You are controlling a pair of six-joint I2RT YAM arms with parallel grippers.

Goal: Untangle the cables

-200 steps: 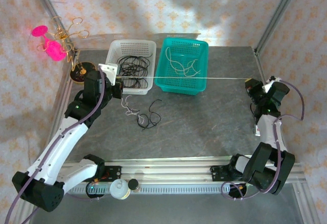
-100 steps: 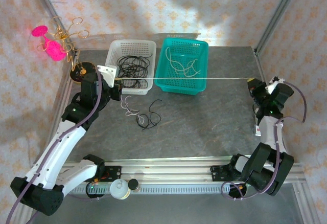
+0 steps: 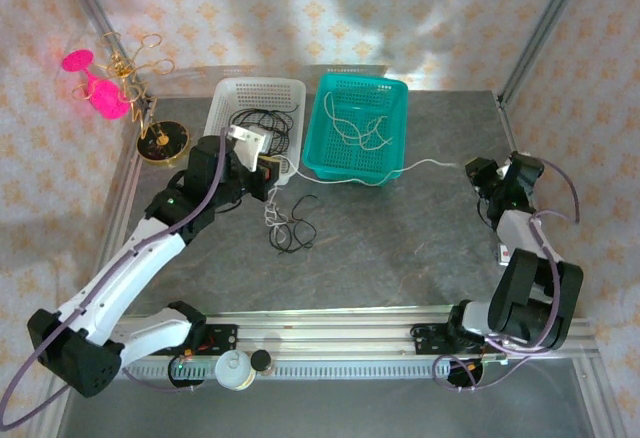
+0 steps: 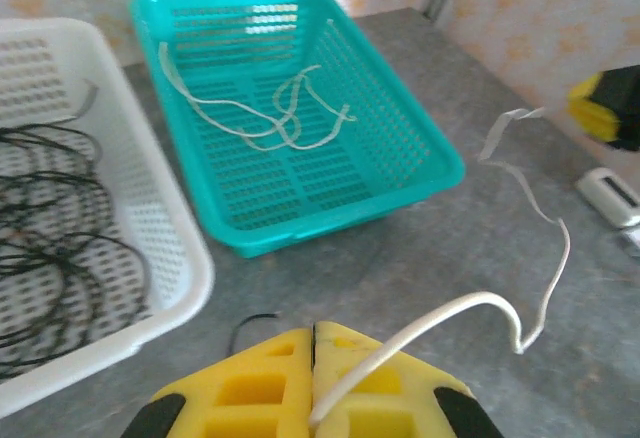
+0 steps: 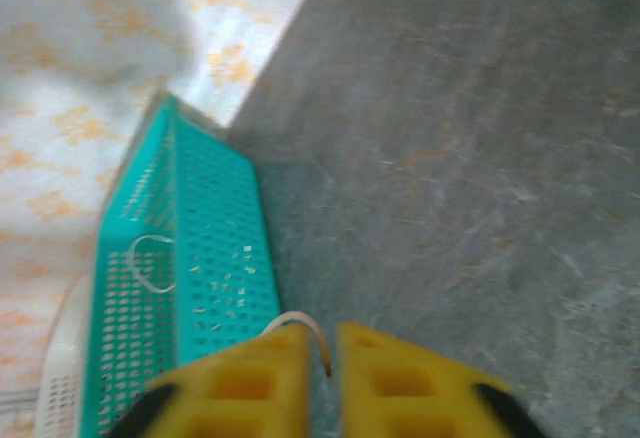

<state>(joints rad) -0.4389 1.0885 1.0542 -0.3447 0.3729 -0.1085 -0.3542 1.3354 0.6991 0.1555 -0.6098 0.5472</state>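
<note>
The left gripper [image 3: 268, 170] is clamped shut on the whitish cable [image 4: 450, 306], which trails slack toward 3 o'clock past the near edge of the teal basket [image 3: 365, 80]. The right gripper [image 5: 323, 343] stands slightly parted, the cable's loose end curling at its gap. The black cable [image 3: 296, 232] lies in small loops on the table [image 3: 400, 248], at 6 o'clock from the white basket [image 3: 258, 83].
</note>
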